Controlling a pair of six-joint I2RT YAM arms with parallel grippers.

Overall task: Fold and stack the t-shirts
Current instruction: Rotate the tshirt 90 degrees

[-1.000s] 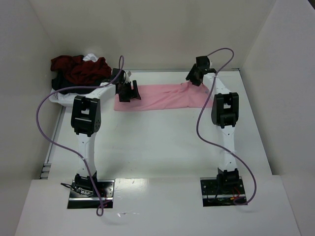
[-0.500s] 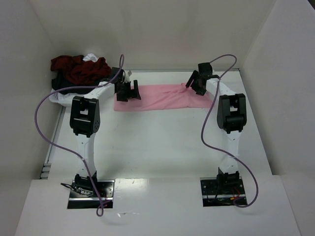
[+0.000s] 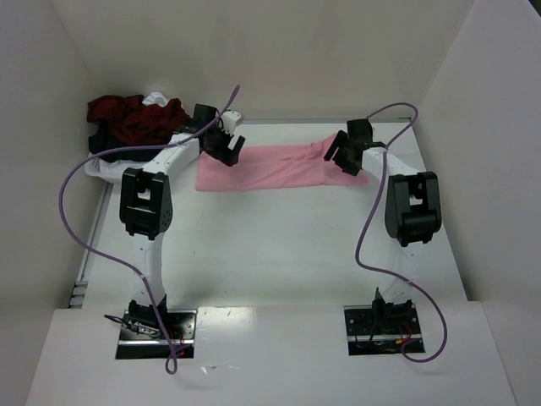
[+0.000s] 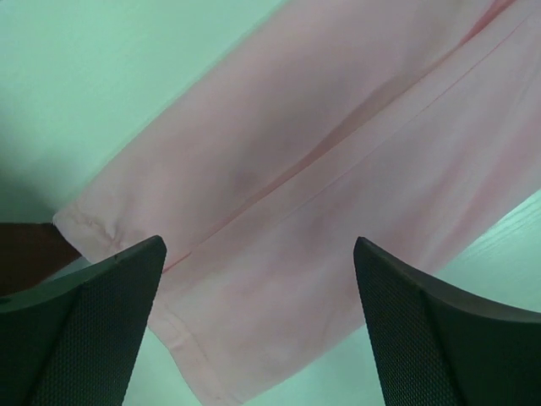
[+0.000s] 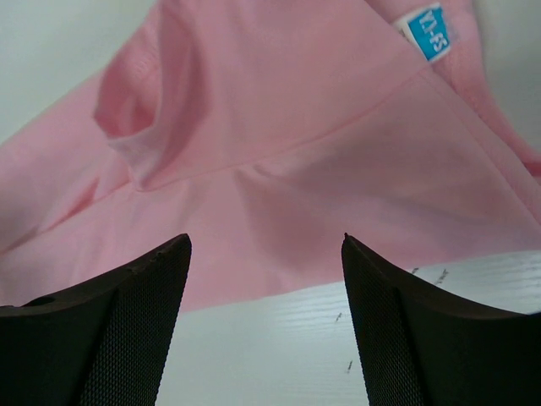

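Light pink cloth t-shirt (image 3: 270,167) lying flat as a long band across far side of white table (image 3: 270,254).
Left hand (image 3: 226,145) over its left end, fingers spread, nothing between them; right hand (image 3: 342,154) over neck end near blue label (image 5: 427,31), likewise spread; heap of dark red, black and white cloth shirts (image 3: 135,118) at far-left corner.

I am working in a robot lab cell. Plain white panels (image 3: 254,51) box in a white table (image 3: 270,245), my two arms (image 3: 148,245) are bolted to metal base plates (image 3: 127,338), and purple cables (image 3: 72,194) hang in loose loops.
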